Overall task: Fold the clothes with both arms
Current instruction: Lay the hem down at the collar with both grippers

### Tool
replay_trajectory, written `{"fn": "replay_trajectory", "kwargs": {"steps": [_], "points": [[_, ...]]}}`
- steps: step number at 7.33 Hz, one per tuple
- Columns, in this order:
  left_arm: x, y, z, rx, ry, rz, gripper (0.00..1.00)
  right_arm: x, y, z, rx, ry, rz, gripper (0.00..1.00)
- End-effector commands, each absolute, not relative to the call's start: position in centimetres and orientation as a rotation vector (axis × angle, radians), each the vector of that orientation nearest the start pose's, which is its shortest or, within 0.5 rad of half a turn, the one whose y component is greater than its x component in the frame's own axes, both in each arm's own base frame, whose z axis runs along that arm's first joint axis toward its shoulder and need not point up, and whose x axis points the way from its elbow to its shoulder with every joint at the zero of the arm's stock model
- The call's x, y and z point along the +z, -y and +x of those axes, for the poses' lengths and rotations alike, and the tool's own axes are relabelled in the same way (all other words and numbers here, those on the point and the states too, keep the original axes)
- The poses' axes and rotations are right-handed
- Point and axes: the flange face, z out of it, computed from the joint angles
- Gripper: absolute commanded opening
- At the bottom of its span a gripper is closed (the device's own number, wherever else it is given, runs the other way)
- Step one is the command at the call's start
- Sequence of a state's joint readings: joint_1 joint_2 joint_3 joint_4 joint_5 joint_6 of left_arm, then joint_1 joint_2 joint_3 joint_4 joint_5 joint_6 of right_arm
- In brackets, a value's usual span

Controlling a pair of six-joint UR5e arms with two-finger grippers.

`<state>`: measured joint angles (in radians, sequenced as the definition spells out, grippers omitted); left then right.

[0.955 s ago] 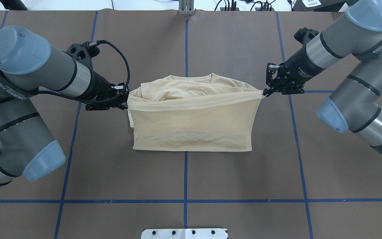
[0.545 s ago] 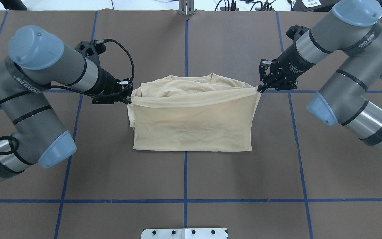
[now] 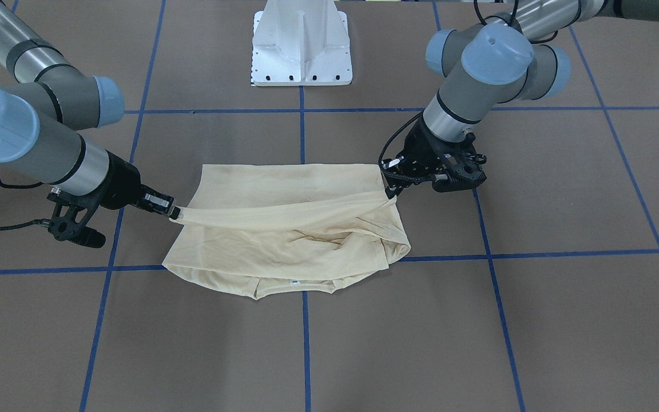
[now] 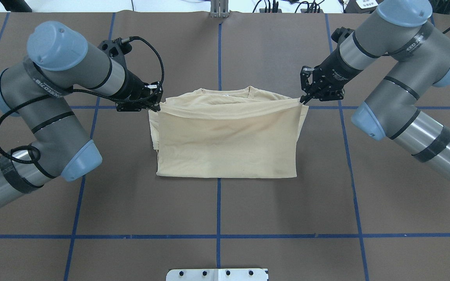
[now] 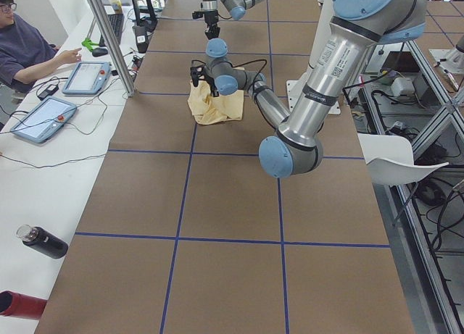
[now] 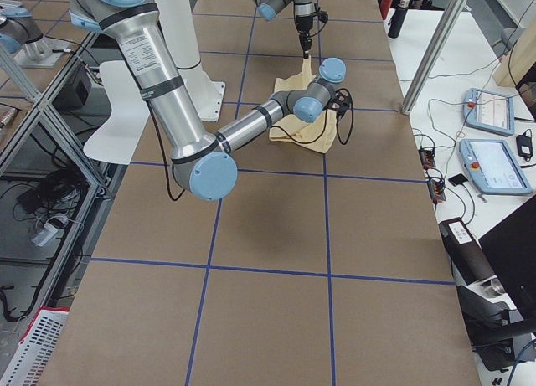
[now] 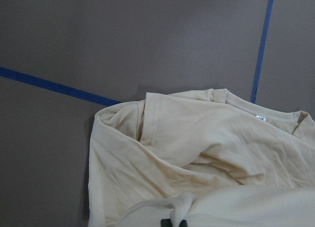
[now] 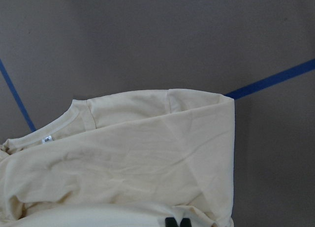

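The table (image 4: 287,203) is covered with a matt brown sheet, marked into large squares by blue tape lines (image 4: 218,207). A white pedestal base (image 3: 302,46) stands on it at the middle of one long side, with dark bolt heads along its plate. Straight out from the base and well apart from it, a cream-yellow shirt (image 4: 227,148) lies folded into a rough rectangle across the tape line that runs out from the base's middle. Its straight folded edge faces the base. Its collar, with a small white neck label (image 3: 293,281), lies on the side away from the base.
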<state>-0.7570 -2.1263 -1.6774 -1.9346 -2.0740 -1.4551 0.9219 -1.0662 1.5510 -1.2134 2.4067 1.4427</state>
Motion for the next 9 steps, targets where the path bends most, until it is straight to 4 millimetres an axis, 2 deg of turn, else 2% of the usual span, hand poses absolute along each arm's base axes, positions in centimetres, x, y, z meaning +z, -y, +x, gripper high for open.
{"fn": "replay_trajectory", "kwargs": {"steps": [1,3,4,5,6,9], "points": [[25.6,54.3,45.0,-0.325,-1.101,0.006,0.00,32.9,58.9,-37.0,0.383,1.048,-0.282,0.00],[29.0,56.9,47.6,-0.338,-1.094,0.021,0.00,34.9,60.5,-39.0,0.392,1.024,-0.279,0.00],[30.4,57.6,48.1,-0.351,-1.077,0.028,0.00,36.6,60.9,-39.4,0.388,1.030,-0.273,0.00],[31.6,58.0,48.3,-0.355,-1.071,0.035,0.00,37.1,61.3,-39.5,0.398,1.022,-0.260,0.00],[31.3,58.5,47.8,-0.359,-1.079,0.043,0.00,37.4,61.6,-39.6,0.403,1.015,-0.258,0.00],[30.4,59.0,46.7,-0.355,-1.103,0.056,0.00,36.2,62.2,-39.3,0.409,1.027,-0.247,0.00]]}}
